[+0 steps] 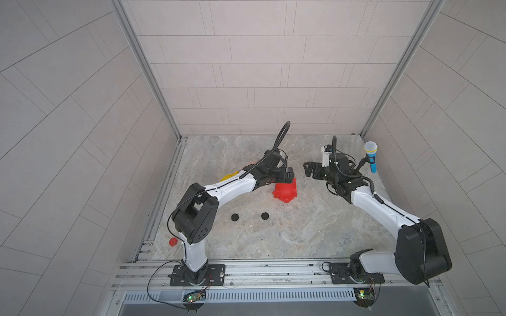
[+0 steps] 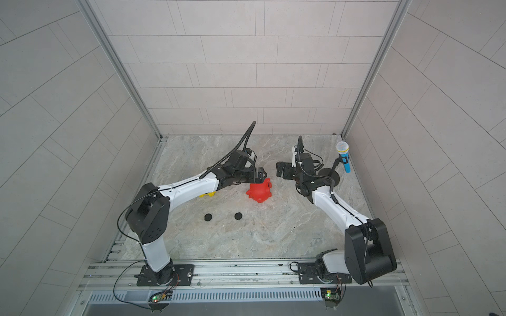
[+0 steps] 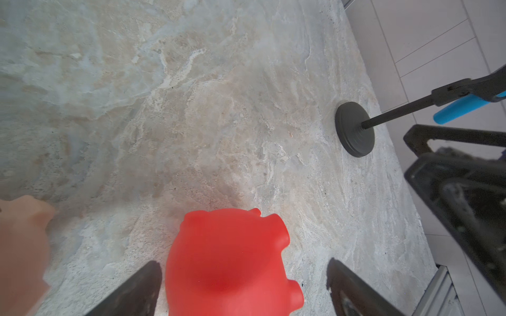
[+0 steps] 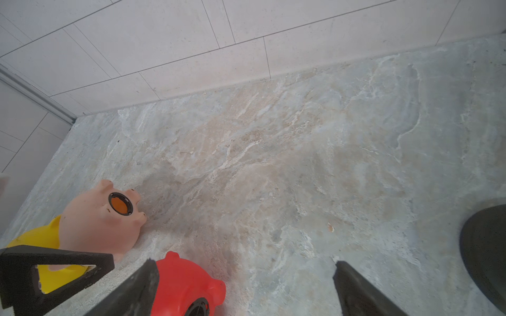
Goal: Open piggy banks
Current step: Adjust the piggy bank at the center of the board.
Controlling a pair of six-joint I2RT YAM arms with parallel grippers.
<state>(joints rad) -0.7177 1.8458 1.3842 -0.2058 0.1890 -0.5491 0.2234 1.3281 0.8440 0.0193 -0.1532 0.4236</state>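
Note:
The red piggy bank lies tilted mid-table. My left gripper hangs open just over it, and the pig sits between the fingers without being pinched. My right gripper is open and empty a little to its right. In the right wrist view the red pig shows a black plug in its belly. The pale pink pig lies on its side with a black-ringed belly hole. The yellow pig lies beside it, mostly under my left arm.
Two loose black plugs lie on the marble toward the front. A blue toy microphone on a black stand stands at the back right beside my right arm. A small red object sits on the marble near the front left corner.

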